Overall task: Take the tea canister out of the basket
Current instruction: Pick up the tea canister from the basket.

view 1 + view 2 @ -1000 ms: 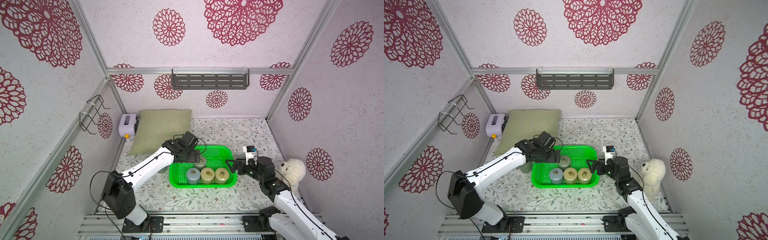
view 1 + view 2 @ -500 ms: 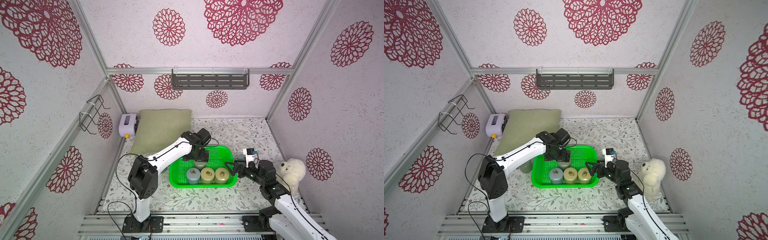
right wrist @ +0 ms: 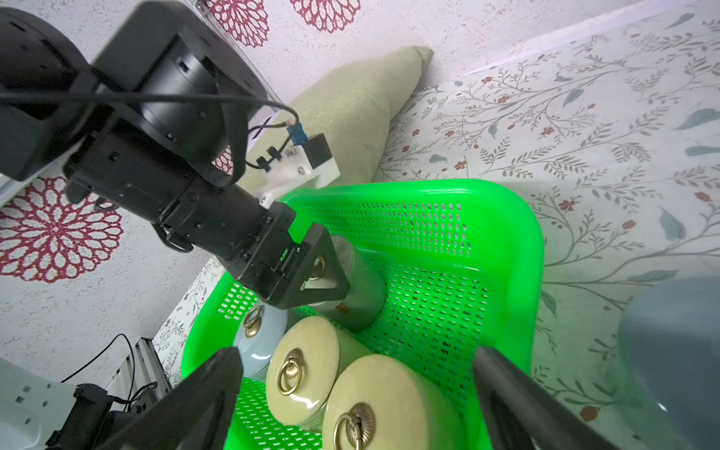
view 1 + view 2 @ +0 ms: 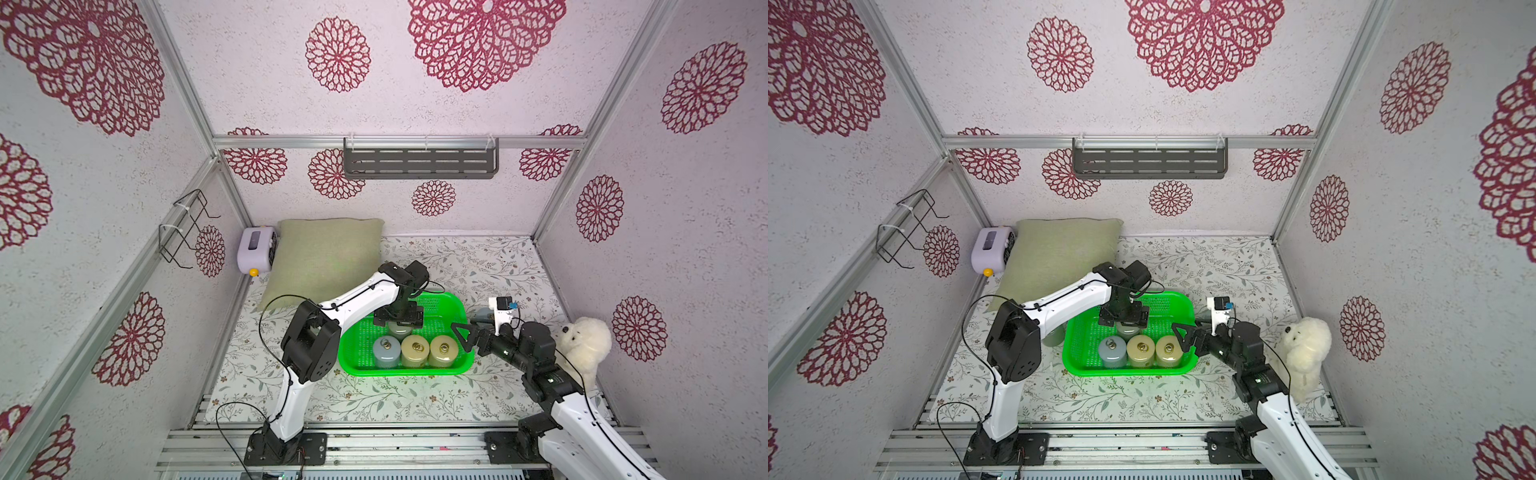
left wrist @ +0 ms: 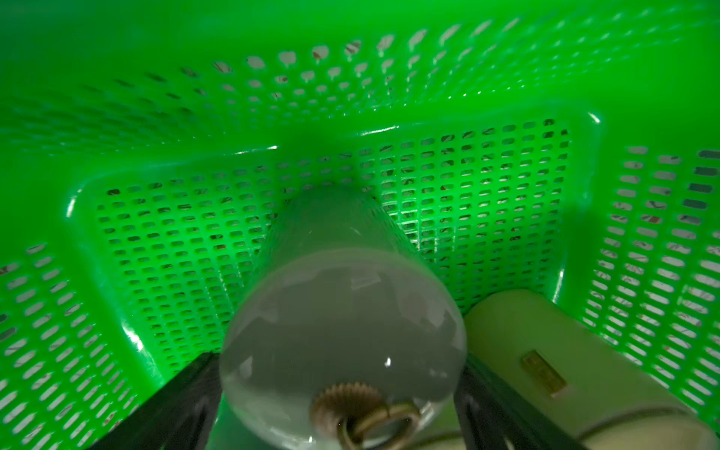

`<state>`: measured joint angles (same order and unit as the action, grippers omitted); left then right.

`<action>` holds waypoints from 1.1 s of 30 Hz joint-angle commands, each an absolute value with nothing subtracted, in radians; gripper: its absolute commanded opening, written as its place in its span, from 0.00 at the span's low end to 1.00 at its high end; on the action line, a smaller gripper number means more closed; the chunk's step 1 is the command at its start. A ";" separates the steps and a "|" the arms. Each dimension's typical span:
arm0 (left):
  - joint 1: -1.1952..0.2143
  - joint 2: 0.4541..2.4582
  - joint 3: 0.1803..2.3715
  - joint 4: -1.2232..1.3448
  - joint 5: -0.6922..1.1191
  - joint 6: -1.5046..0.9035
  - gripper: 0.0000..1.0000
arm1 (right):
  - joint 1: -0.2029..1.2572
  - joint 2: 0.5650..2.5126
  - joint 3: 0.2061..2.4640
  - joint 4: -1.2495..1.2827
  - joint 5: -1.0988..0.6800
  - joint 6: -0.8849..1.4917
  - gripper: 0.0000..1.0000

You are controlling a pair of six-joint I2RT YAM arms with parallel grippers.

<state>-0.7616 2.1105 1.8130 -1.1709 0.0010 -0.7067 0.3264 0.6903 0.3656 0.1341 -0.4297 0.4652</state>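
Floral tabletop (image 4: 478, 270), green basket (image 4: 399, 371), left fingers (image 5: 175, 405) flanking grey canister (image 5: 343, 311), grip unclear, right fingers (image 3: 195, 405) wide

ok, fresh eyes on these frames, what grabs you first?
The bright green perforated plastic basket mid-table, holding three round ring-lidded canisters in its near row: one grey-blue, two cream. The left end effector straddles a fourth, grey-green canister behind them; the right end effector gapes open at the basket's right end, a white plush toy beside that arm.

Glossy green plastic basket (image 4: 407, 370), matt cloth pillow (image 4: 328, 257).
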 commanded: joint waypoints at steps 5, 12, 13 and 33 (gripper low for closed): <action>-0.771 2.173 1.832 -1.183 0.008 -0.684 0.97 | 0.331 0.692 0.356 0.156 -0.421 0.474 0.99; -0.765 2.204 1.848 -1.187 0.003 -0.670 0.97 | 0.329 0.685 0.354 0.155 -0.417 0.474 0.99; -0.766 2.206 1.851 -1.185 0.006 -0.669 0.97 | 0.329 0.685 0.355 0.155 -0.417 0.474 0.99; -0.756 2.158 1.870 -1.202 -0.020 -0.662 0.68 | 0.330 0.680 0.345 0.165 -0.415 0.476 0.99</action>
